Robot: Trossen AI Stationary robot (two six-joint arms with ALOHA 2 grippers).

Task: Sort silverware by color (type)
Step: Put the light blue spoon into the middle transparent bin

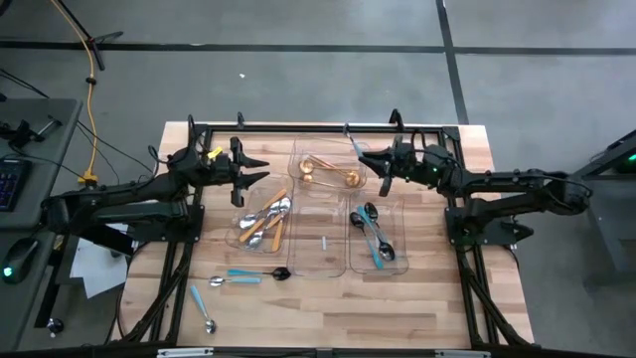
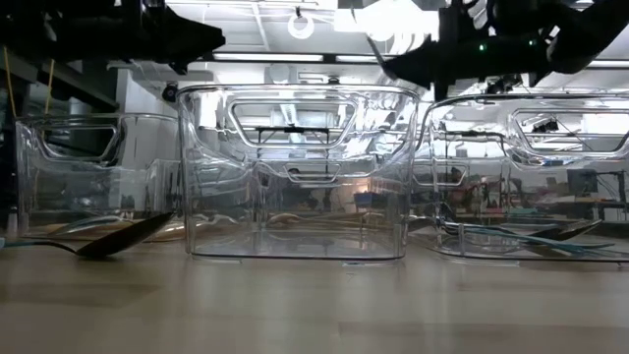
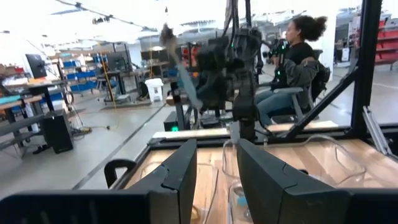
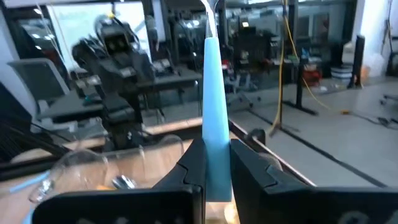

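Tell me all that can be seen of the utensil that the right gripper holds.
The utensil has a smooth light-blue handle, plastic by its look, and a thin silver metal part beyond it; its head shows only small and blurred. It stands upright between the fingers of the right gripper, which are shut on the handle. In the high view it shows as a thin piece held above the table's far side, touching nothing else.

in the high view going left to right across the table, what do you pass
left gripper → tray of orange-handled spoons → gold cutlery → dark teal-handled pieces → right gripper gripping a light-blue-handled utensil
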